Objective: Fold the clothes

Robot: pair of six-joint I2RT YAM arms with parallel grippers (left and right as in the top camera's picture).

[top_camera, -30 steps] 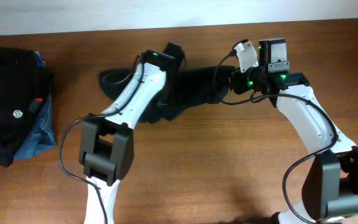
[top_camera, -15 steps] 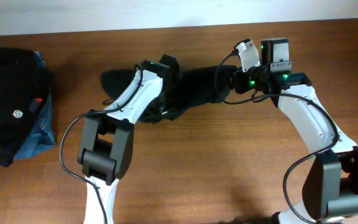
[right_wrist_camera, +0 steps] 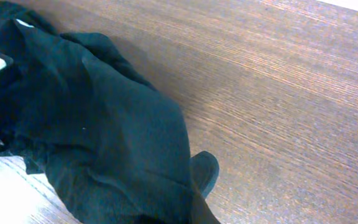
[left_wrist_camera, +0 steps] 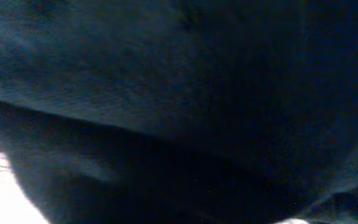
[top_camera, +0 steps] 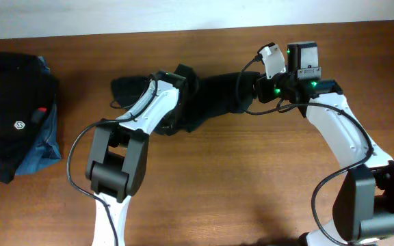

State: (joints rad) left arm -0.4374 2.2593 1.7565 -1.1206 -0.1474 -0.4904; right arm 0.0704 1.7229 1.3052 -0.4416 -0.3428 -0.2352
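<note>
My left arm [top_camera: 149, 113] reached up and across from its base, white link slanted, left claw [top_camera: 187, 80] pressed down onto the T-shirt [top_camera: 217, 96]. Left wrist view was all dark cloth [left_wrist_camera: 179, 93], close and blurred, so I could not tell whether that claw was released or clenched. My right arm [top_camera: 340, 137] bent in from the right, wrist turned toward the middle. The right claw [top_camera: 253, 91] was clenched on the shirt's right end, with the fabric gathered toward it in the right wrist view [right_wrist_camera: 92, 124].

The T-shirt was plain black, thin and soft, with no print showing. It lay bunched and wrinkled, with loose folds and a rope-like shape. Its long axis ran side to side on the table [top_camera: 252, 178], from the right claw through under the left claw, with a dark lobe sticking out past the left claw on its far left side. The table was brown wood with fine straight grain.

Well off to the left of the left claw sat a pile: a black garment [top_camera: 9, 102] with a small white round logo and a red tag, lying on top of a blue denim piece [top_camera: 43, 147] whose edge showed at the right and bottom.
</note>
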